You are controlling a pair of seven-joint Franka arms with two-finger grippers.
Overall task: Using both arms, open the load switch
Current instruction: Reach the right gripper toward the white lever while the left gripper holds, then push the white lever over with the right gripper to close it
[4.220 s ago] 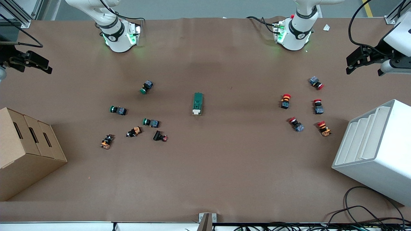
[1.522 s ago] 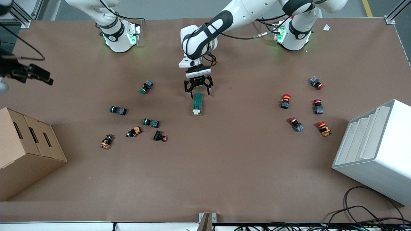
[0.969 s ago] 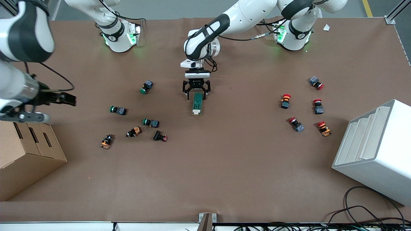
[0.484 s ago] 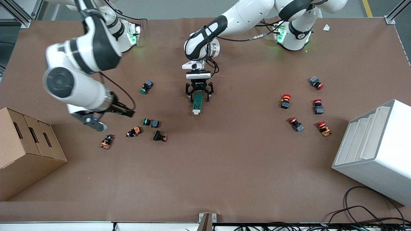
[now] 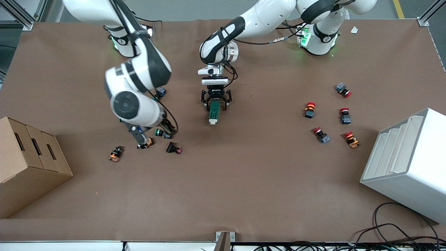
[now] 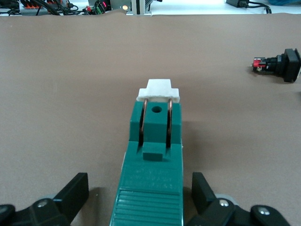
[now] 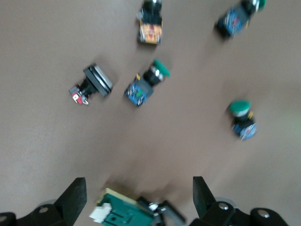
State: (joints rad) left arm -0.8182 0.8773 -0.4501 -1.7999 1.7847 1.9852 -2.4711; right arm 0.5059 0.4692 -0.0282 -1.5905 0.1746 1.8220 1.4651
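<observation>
Since half a second ago my right arm has swung in from its end of the table toward the middle, while the load switch [image 5: 213, 113] has not shifted.

It lies flat on the brown table [image 5: 244, 174] near the middle, its long axis running toward and away from the front camera. Its white toggle piece [image 5: 212, 121] is at the end nearer that camera; the dark green end points toward my bases.

My left gripper [image 5: 216, 103] is down at that green end, fingers spread wide with one on each side of the block. In the left wrist view, the fingers [image 6: 70, 195] stand clear of the switch's sides, gripping nothing.

My right gripper [image 7: 136, 195] hangs over the cluster of green push buttons [image 5: 163, 133] toward the right arm's end of the table. Its fingers are parted and hold nothing; its wrist view looks down on the switch and the left gripper.

A black push button [image 5: 173, 148] lies nearer the front camera than the green ones. Red push buttons [image 5: 309, 109] are scattered toward the left arm's end, with a white rack [image 5: 411, 164] past them. A cardboard box [image 5: 28, 164] sits at the right arm's end.
</observation>
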